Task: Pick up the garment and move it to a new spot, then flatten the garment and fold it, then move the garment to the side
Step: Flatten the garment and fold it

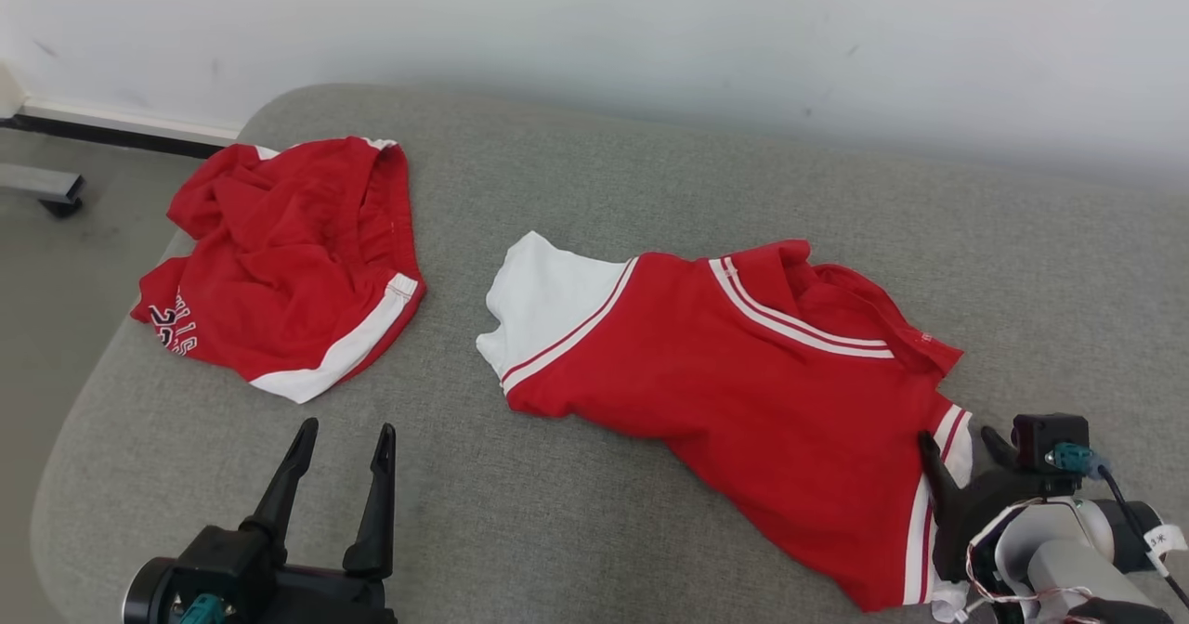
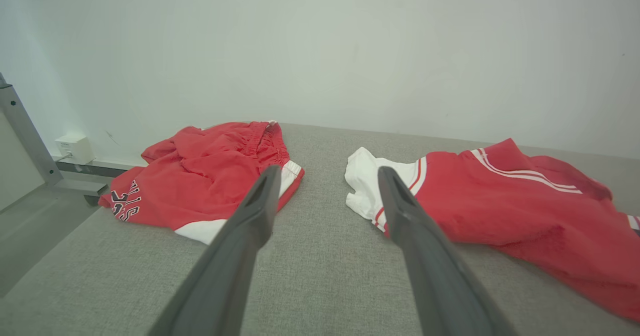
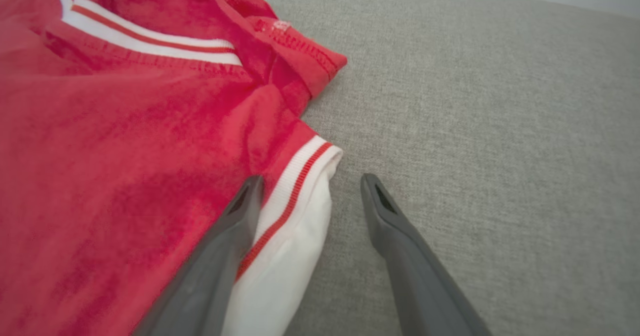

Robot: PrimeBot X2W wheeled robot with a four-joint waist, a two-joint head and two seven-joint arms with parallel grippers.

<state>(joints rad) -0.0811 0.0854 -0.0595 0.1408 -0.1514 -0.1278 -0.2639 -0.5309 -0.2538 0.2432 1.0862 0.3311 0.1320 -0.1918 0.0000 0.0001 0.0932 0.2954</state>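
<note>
The garment (image 1: pixel 734 373) is a red shirt with white sleeves and white stripes. It lies crumpled on the grey cushioned surface (image 1: pixel 604 178), right of the middle. My right gripper (image 1: pixel 957 438) stands open at its near right edge. In the right wrist view the gripper (image 3: pixel 311 178) straddles the white striped sleeve cuff (image 3: pixel 300 186): one finger is over the red cloth (image 3: pixel 125 151), the other over bare cushion. My left gripper (image 1: pixel 346 429) is open over bare cushion at the lower left, pointing (image 2: pixel 327 171) between the shirt's white sleeve (image 2: pixel 367 176) and another garment.
A pair of red shorts (image 1: pixel 288 262) with white trim and lettering lies bunched at the back left of the cushion, seen as shorts (image 2: pixel 210 176) from the left wrist. A white wall runs behind. The floor and a metal frame foot (image 1: pixel 42 188) lie off the left edge.
</note>
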